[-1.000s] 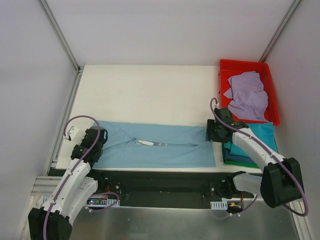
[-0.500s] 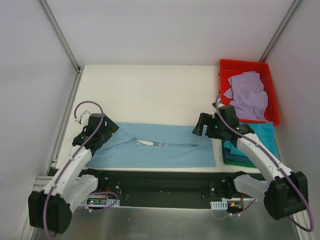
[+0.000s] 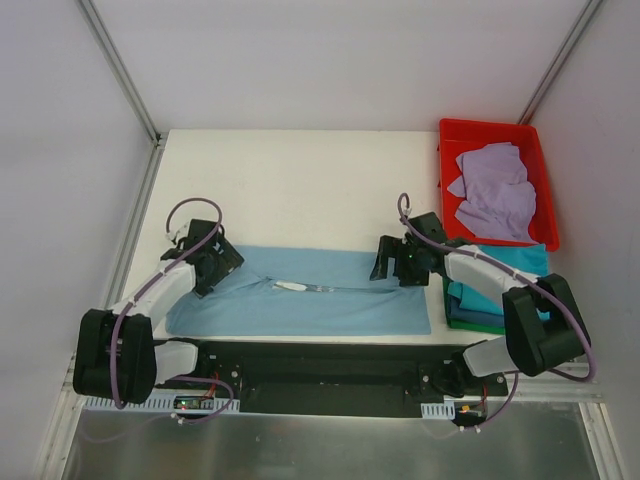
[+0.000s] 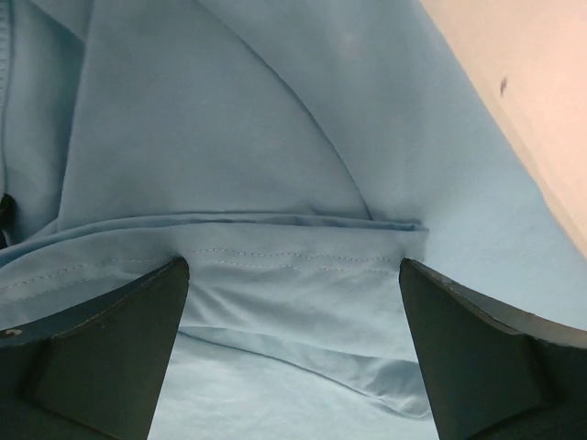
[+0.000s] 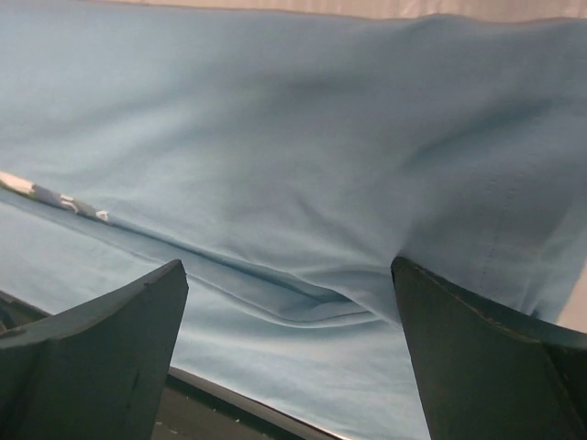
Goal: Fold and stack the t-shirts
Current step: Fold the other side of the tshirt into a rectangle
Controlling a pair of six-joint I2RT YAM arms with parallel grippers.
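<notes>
The light blue t-shirt [image 3: 320, 310] lies half-folded, a long band. The left gripper [image 3: 215, 265] and right gripper [image 3: 390, 260] gape empty over its ends; next, they likely pinch those ends.

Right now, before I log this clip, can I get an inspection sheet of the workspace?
Surface: white table.
Job's things: light blue t-shirt folded into a long strip along the near edge; folded stack to its right; lavender t-shirt crumpled in the red bin.
Clutter: nothing seen.
Hands: left hand open over the strip's left end; right hand open over its right end; neither closed on cloth.
Cables: left purple cable and right purple cable loop above the wrists.
Surroundings: white walls, metal frame rails.
</notes>
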